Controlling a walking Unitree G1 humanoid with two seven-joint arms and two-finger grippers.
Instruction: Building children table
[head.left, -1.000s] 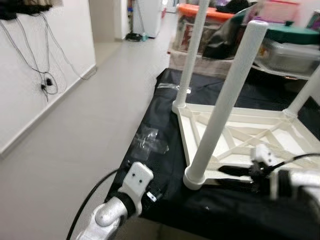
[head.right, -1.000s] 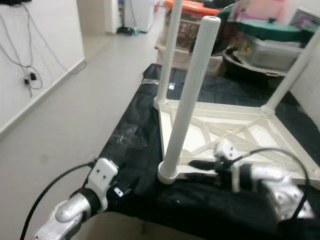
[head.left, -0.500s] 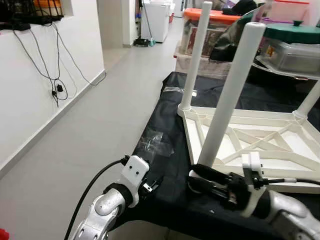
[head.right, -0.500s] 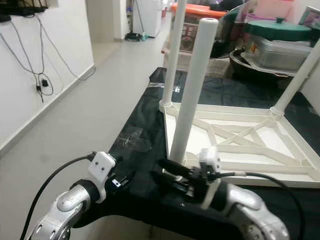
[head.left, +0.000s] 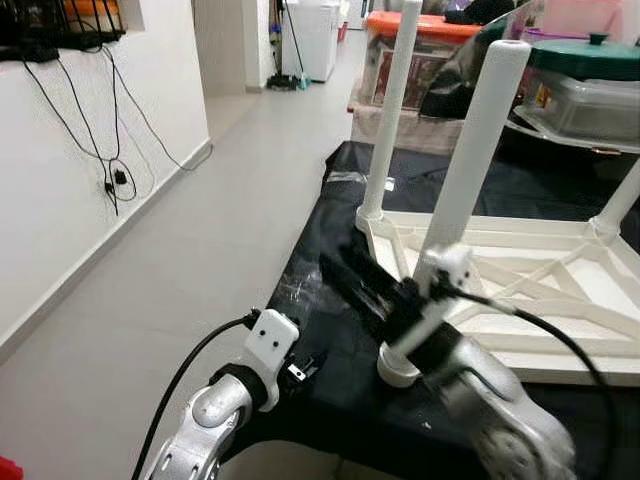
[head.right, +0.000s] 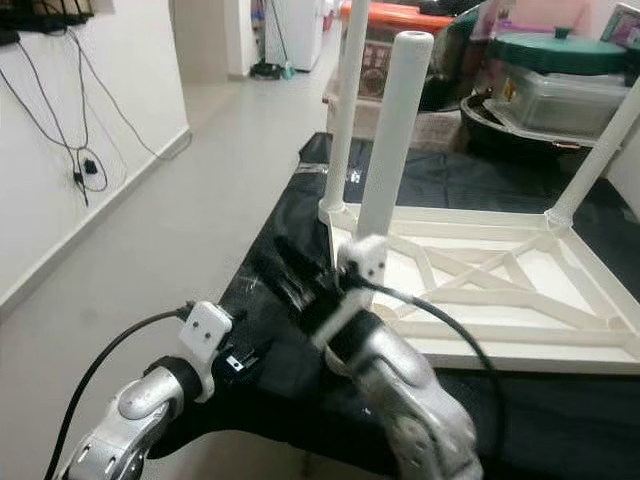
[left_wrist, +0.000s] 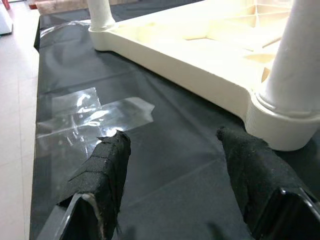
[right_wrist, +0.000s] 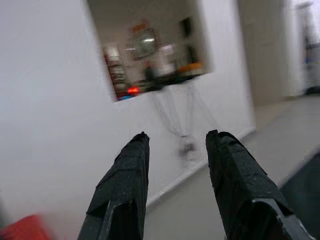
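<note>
Centre right, the upturned children's table (head.left: 520, 270) rests legs-up on the black-draped surface (head.left: 320, 240) for assembly, the right gripper (head.left: 345, 268) and left gripper (left_wrist: 172, 145), lower left, both open-fingered and empty

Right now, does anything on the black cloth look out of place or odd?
No. Clear tape is stuck flat on the black cloth, beside the upside-down white table. It looks meant to hold the cloth down. The table's legs point up, which suits assembly. The right gripper hovers open near the closest leg.
</note>
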